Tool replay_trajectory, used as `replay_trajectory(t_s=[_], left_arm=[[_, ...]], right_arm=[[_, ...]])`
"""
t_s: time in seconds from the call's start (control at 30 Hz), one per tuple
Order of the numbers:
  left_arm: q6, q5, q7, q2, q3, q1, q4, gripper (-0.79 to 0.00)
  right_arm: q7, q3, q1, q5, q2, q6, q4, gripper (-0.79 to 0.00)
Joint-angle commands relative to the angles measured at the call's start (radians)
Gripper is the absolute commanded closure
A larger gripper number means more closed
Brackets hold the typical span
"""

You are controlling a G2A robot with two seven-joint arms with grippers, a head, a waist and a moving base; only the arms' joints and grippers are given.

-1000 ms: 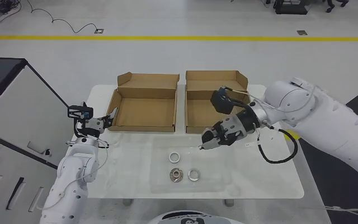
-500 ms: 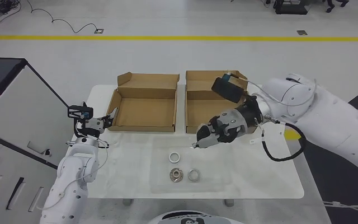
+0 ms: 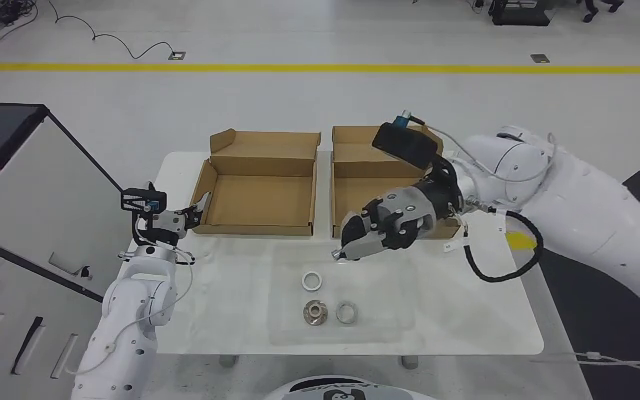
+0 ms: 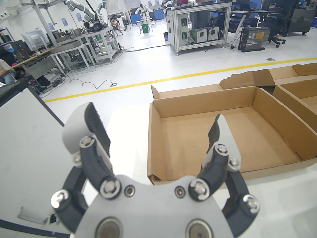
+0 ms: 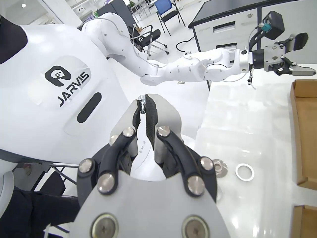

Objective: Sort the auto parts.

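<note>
My right gripper (image 5: 143, 103) is clamped on a small threaded bolt (image 5: 141, 104), mid-frame beside the right box (image 3: 358, 190); left gripper (image 4: 158, 125) gapes at far left; left box (image 3: 255, 200) looks bare; white ring (image 3: 312, 282), flanged piece (image 3: 314, 312) and washer (image 3: 346, 313) lie unsorted lower centre; barely begun, I judge.

Three eyes for me: one overhead, one on each wrist.
My top view looks steeply down on the white table (image 3: 250, 310) from above the arms. Left wrist camera rides just behind the left gripper (image 4: 155, 115), facing the left cardboard box (image 4: 223, 134); right wrist camera looks back across that table toward the same gripper.
</note>
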Motion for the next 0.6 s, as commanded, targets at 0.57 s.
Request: replay_trajectory(t_s=[0.57], left_arm=[[0.000,0.000,0.000,0.000,0.000,0.000,0.000,-0.785]], right_arm=[[-0.039,0.035,-0.036,0.066,0.001,-0.018,-0.011,0.000]])
